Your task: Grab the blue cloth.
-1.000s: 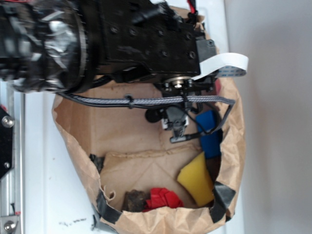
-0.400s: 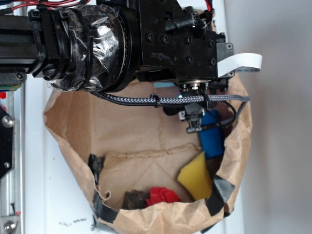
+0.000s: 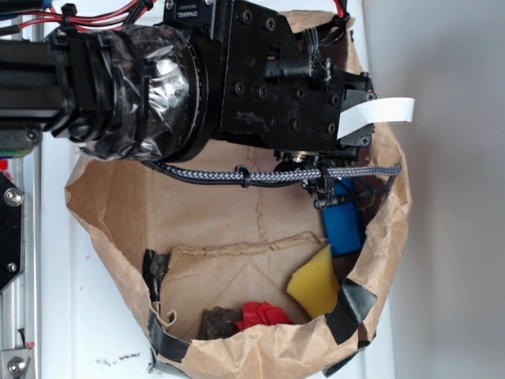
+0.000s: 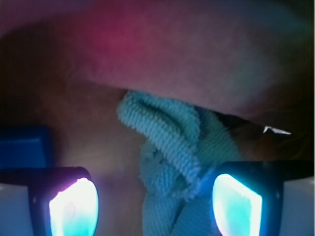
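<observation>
Exterior view, read from left to right: a taped black arm reaches across the top of a brown paper bag whose rolled rim is patched with black tape. On the bag's floor lie a dark brown lump, a crumpled red piece of cloth or paper, a yellow wedge and a dark blue block against the right wall. The arm's body hides the gripper's fingertips here, and the blue cloth does not show at all.

Wrist view fills that gap. At the far left a corner of the dark blue block appears. The gripper has its two glowing pads spread wide apart, with the blue cloth lying between them, nearer the right pad and seemingly touching it; nothing is clamped. The cloth is light teal terry, ribbed and fuzzy, bunched into thick rolled folds, resting against the bag's paper wall behind it.
</observation>
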`<state>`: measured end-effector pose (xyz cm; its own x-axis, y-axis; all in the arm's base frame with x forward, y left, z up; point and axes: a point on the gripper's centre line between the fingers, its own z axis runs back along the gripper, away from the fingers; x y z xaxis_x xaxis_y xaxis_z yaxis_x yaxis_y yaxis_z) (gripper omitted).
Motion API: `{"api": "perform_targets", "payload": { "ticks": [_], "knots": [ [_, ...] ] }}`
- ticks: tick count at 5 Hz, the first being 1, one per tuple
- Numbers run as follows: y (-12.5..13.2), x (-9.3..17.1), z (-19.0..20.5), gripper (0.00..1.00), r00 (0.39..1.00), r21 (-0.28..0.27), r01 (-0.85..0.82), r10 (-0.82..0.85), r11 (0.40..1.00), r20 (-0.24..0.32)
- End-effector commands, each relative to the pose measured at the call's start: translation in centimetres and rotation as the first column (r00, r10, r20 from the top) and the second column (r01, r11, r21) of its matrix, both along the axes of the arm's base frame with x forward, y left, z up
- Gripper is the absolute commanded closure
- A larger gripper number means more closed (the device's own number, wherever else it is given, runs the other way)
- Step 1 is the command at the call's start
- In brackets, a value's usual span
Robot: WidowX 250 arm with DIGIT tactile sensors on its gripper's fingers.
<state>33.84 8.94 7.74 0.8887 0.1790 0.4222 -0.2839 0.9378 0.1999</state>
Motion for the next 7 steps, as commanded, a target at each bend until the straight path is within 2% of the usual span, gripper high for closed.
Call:
{"api": "perform_targets", "payload": {
  "ticks": [1,2,3,4,7],
  "knots": [
    [0.2,0.6,-0.2,0.0,1.0,0.05,-0.011,0.012,0.999,-0.025],
    [0.0,-1.2,-1.2,0.0,0.998,0.064,-0.015,0.019,0.998,-0.059],
    [-0.2,-2.5,-1.3,0.33,0.998,0.06,-0.017,0.021,0.998,-0.06],
    [-0.4,-3.9,-1.5,1.0,0.999,0.069,-0.018,0.021,0.997,-0.049],
    [-1.1,-6.9,-1.6,1.0,0.999,0.058,-0.013,0.016,0.998,-0.047]
  ]
}}
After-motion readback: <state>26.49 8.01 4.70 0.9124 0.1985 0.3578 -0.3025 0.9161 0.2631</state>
